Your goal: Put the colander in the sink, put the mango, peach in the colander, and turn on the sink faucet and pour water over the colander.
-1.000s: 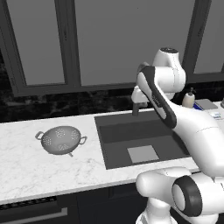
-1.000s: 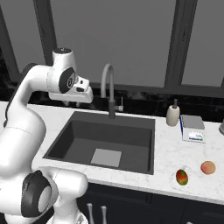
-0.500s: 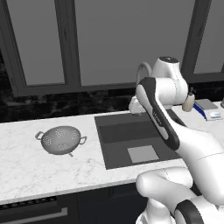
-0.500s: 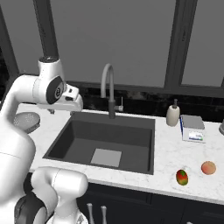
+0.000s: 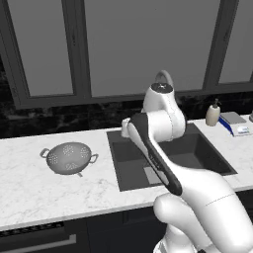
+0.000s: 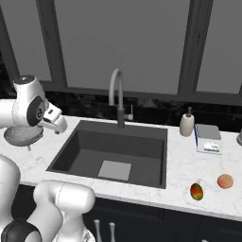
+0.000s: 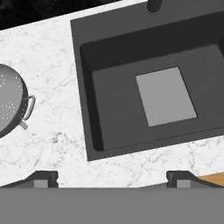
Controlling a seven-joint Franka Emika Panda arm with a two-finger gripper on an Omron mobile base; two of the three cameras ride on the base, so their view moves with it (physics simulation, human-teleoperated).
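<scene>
The grey perforated colander (image 5: 69, 158) stands upright on the white marble counter, left of the sink (image 5: 197, 148). In the hand view the colander (image 7: 11, 105) lies at the left edge, one loop handle toward the basin. My gripper (image 7: 111, 180) hovers above the counter near the sink's (image 7: 113, 78) left rim, open, its fingertips (image 7: 43, 178) wide apart with nothing between them. From the right base view the gripper (image 6: 59, 125) hangs just right of the colander (image 6: 19, 136), which my arm partly hides. Mango (image 6: 196, 191) and peach (image 6: 225, 181) rest on the counter right of the sink. The faucet (image 6: 118, 101) stands behind the basin; no water runs.
A pump bottle (image 6: 187, 125) and a blue-and-white box (image 6: 208, 140) sit at the back right of the counter. Dark window frames rise behind the backsplash. The counter's front edge runs close below the mango and peach.
My arm has swung left, carrying the gripper from over the sink's back left area to the counter beside the colander. Colander, fruit and faucet have not moved.
</scene>
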